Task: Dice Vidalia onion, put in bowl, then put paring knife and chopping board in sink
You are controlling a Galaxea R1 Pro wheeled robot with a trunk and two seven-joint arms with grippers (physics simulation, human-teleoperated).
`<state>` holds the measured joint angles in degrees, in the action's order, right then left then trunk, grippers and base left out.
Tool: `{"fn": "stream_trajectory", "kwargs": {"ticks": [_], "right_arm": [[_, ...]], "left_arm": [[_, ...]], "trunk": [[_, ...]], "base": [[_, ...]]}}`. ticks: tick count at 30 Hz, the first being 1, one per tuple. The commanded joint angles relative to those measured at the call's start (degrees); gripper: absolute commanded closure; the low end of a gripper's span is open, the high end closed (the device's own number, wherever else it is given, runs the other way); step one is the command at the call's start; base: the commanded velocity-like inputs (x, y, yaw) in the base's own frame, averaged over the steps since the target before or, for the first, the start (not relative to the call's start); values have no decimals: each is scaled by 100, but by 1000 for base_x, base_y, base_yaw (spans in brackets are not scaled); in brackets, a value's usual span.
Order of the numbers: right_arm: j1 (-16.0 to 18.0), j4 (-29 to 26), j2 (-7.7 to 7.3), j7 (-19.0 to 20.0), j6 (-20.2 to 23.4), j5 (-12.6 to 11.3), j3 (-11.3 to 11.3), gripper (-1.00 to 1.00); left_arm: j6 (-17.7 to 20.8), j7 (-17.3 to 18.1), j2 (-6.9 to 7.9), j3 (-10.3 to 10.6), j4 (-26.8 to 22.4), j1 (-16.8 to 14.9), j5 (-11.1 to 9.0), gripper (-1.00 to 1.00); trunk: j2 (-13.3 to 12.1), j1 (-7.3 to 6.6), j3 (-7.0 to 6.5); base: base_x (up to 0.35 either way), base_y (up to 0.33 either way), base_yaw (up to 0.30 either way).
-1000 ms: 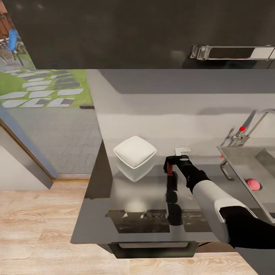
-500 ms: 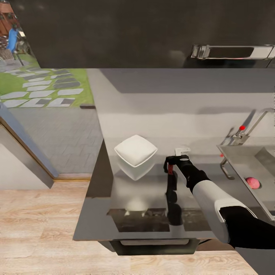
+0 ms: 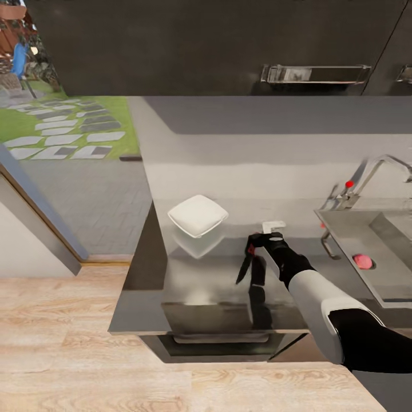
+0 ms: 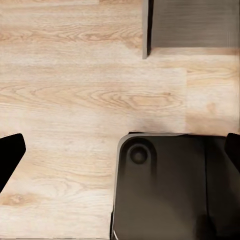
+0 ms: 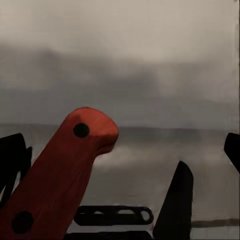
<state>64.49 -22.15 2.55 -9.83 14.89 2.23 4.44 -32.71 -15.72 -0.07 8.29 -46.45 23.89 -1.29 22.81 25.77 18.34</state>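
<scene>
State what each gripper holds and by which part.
The right gripper holds the paring knife by its reddish handle. The left gripper holds nothing.

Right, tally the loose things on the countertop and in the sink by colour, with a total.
White: 1, the bowl
Pinkish-red: 1, the Vidalia onion in the sink
Red-handled: 1, the paring knife in the right gripper
Total: 3

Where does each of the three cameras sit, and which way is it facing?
Head view: up on the head, facing down over the countertop, bowl and sink; the right arm shows.
Left wrist view: on the left arm, facing down at the wooden floor; dark fingertips show.
Right wrist view: behind the right tool, facing the countertop.
Shared: head and right wrist views both show the paring knife in it.
</scene>
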Motion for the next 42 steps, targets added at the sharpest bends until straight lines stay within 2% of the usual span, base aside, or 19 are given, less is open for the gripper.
{"fn": "stream_trajectory", "kwargs": {"ticks": [1, 36, 42], "right_arm": [[3, -9, -3, -28, 49, 23, 39, -100], [3, -9, -1, -28, 49, 23, 39, -100], [3, -9, -1, -28, 49, 23, 39, -100]], "left_arm": [[-7, -29, 1, 15, -7, 2, -12, -100], [9, -37, -11, 6, 88, 2, -12, -100], [10, -37, -16, 6, 92, 0, -12, -100]], "trunk": [[11, 1, 9], [11, 1, 9], [11, 1, 9]], "base": [[-189, -162, 0], [-7, -7, 0], [0, -120, 0]]}}
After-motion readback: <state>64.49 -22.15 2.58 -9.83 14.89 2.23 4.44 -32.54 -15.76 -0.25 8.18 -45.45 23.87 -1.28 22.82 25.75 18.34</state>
